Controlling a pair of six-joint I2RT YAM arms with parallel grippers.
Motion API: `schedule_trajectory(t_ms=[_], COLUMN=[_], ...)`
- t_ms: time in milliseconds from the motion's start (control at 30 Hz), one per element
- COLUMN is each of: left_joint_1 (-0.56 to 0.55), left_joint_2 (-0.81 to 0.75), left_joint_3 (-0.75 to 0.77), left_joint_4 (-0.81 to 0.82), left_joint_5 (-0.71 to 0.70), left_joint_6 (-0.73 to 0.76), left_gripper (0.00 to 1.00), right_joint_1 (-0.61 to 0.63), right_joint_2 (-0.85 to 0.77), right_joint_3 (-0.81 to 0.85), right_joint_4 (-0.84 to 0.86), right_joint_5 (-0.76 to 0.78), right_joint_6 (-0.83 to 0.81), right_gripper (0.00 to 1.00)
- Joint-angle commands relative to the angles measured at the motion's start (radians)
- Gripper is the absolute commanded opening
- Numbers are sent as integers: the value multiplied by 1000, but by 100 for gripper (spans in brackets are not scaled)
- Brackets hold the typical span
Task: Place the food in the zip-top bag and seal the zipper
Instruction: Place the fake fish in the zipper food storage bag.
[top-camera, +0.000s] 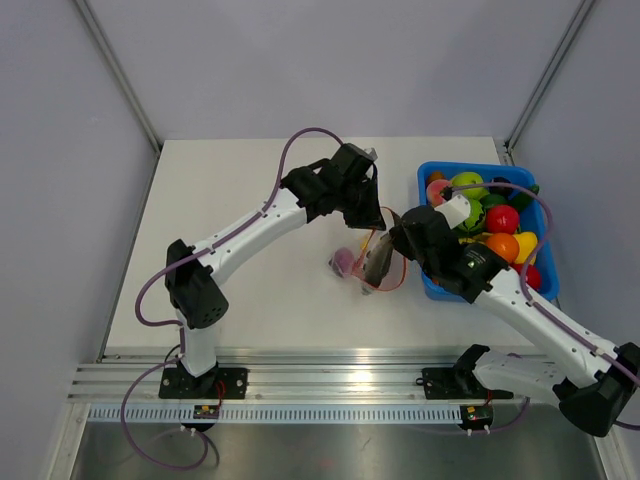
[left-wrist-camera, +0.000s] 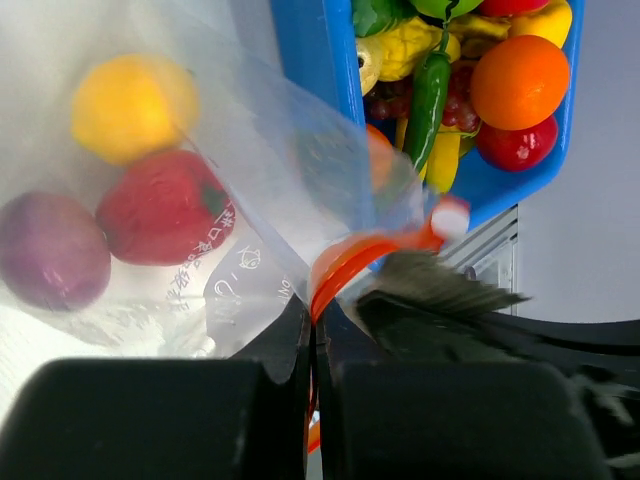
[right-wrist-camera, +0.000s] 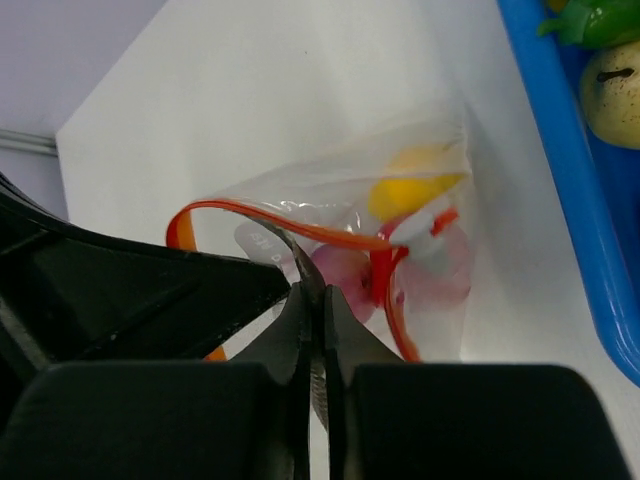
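The zip-top bag (top-camera: 372, 268) hangs between both grippers just left of the bin. In the left wrist view the clear bag (left-wrist-camera: 250, 150) holds a yellow food (left-wrist-camera: 130, 105), a red strawberry (left-wrist-camera: 165, 205) and a purple food (left-wrist-camera: 50, 250). My left gripper (left-wrist-camera: 312, 305) is shut on the orange-red zipper (left-wrist-camera: 350, 260). My right gripper (right-wrist-camera: 313, 285) is shut on a grey fish in the bag's mouth at the zipper (right-wrist-camera: 270, 220), whose strip loops open. Yellow food (right-wrist-camera: 410, 190) and pink-purple food (right-wrist-camera: 345, 275) show through the bag (top-camera: 383, 258). In the top view the left gripper (top-camera: 366, 218) and right gripper are close together.
A blue bin (top-camera: 436, 281) at the right holds several more toy fruits and vegetables, among them an orange (left-wrist-camera: 520, 80) and a green pepper (left-wrist-camera: 428, 100). Its wall (right-wrist-camera: 560, 200) is close to the bag. The table's front edge and rail lie near the arm bases.
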Motion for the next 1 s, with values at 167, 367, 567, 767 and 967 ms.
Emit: schedule_trajectory(t_ms=[167,367,567,767,967], left_joint_1=[21,30,29,32,33], left_joint_2=[-61,-67,-75,-81,-86], left_joint_3=[-10,-28,-42,-45,-48], left_joint_4=[106,115,121,117,118], left_joint_5=[64,85,90,87,84], left_joint_6=[-23,-8,-4,2,2], left_gripper=[0,0,0,0,0], right_joint_1=[24,22,22,22,21], right_joint_2=[2,-64,-116,-139,-197], right_joint_3=[62,138,73,-44,-147], right_joint_4=[-92,-219,-271,-301,-270], right_joint_5=[30,93,121,65,2], right_joint_6=[-142,-216,-179,-96,-67], right_gripper=[64,71,67,63,53])
